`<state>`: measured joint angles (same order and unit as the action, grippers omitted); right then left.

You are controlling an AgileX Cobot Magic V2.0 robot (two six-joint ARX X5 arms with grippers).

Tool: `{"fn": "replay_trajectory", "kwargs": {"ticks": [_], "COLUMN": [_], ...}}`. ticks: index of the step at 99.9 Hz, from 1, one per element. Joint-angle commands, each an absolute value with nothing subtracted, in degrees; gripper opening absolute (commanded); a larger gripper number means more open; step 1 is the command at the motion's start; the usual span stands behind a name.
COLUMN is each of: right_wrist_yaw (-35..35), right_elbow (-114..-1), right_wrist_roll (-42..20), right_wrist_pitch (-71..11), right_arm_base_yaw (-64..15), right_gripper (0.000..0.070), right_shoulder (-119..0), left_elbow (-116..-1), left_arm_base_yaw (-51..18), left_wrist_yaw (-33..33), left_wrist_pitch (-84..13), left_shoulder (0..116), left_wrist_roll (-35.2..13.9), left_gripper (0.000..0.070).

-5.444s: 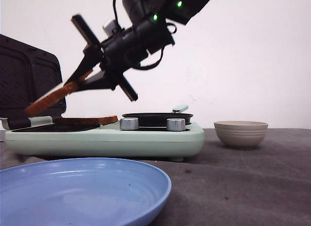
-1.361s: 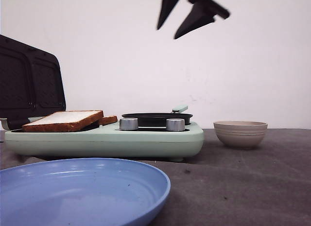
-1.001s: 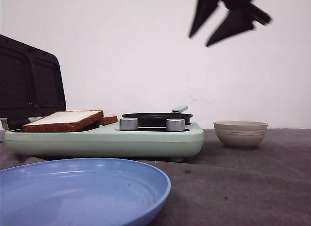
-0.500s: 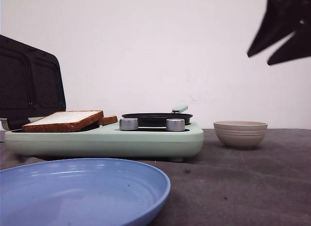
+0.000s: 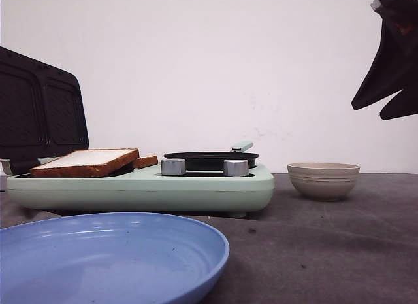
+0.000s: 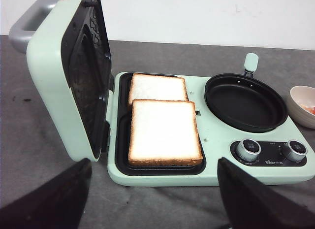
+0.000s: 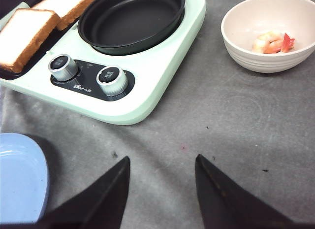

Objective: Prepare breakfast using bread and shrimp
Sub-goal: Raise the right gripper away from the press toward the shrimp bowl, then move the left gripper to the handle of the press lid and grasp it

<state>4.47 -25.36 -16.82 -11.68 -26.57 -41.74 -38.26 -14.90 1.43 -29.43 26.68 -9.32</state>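
Resting bread (image 6: pixel 165 130) on green grill (image 6: pixel 206 177), small logo unreadable, shrimp (image 7: pixel 272 42) in bowl (image 7: pixel 256 61)

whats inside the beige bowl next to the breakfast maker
The beige bowl holds shrimp, pink and orange, lying near one side of its floor. The right wrist view looks down into it; the front view shows only its outer wall, so the contents are hidden there.

Bread (image 6: pixel 165 130) lies in the cooker (image 6: pixel 206 175), left of its pan (image 6: pixel 245 102); bowl (image 5: pixel 323 180) right of cooker, plate (image 5: pixel 111 258) before it.
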Motion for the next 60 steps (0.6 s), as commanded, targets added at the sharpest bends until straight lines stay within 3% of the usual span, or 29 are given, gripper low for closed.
{"fn": "replay_trajectory", "kwargs": {"ticks": [1,13,36,60], "right_wrist_yaw": [4.5,4.5,4.4,4.4], "right_elbow": [-25.4,-25.4,-25.4,-25.4], "right_wrist_roll": [-17.6,-17.6,-18.0,-18.0], "right_wrist_pitch": [-11.2,-11.2,-11.1,-11.1], "right_arm_base_yaw": [-26.9,-26.9,-26.9,-26.9], "right_gripper": [0.0249,0.0248,0.0249,0.0249], "right_shoulder": [-41.9,-41.9,-41.9,-41.9], "left_elbow": [-38.5,-39.5,-46.3,-58.5], "left_arm_base_yaw": [-15.0,-15.0,-13.6,-7.4], "left_wrist_yaw": [1.3,1.0,-0.3,-4.4], "left_wrist_pitch": [-28.8,-27.2,-26.9,-31.4], "left_shoulder": [26.9,26.9,29.5,39.0], "left_wrist_roll": [-12.4,-17.5,-16.7,-16.1], "left_gripper": [0.0435,0.0435,0.0435,0.0434]}}
